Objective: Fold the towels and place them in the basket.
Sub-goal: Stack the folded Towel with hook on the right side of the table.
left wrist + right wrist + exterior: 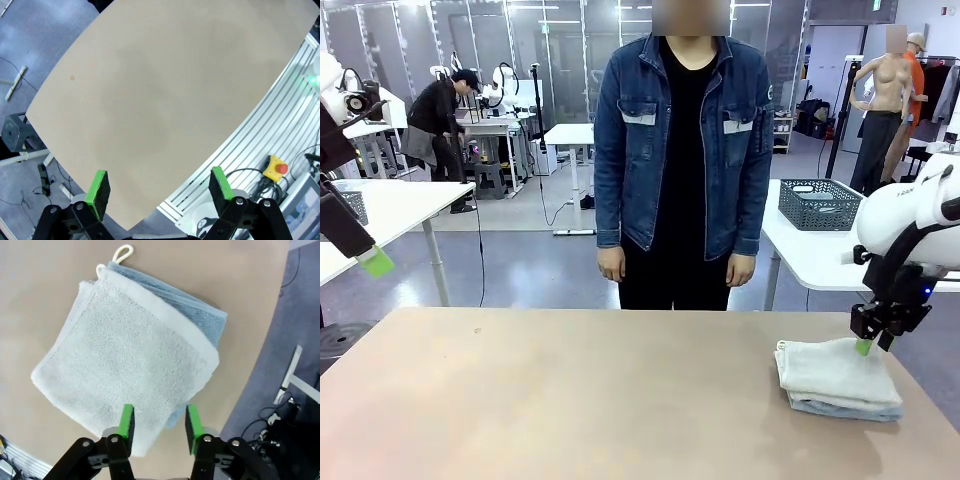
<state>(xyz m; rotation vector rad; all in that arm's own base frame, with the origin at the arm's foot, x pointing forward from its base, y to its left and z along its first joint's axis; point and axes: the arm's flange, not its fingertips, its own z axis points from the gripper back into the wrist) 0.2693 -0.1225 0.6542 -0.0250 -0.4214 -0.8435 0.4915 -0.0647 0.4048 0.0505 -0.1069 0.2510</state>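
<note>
Both towels lie folded and stacked at the lower right of the front view, the cream-white towel on top of the light blue-grey towel, whose edge peeks out below it. In the right wrist view the cream one fills the middle of the frame, the blue one shows along its upper right edge, and a cord loop sticks out at the top. The right gripper hangs at the stack's far edge with its fingers parted around nothing. The left gripper is held wide and empty over the bare table. Folding looks finished; so does placing. A dark basket sits on another table behind, middle right of the front view.
</note>
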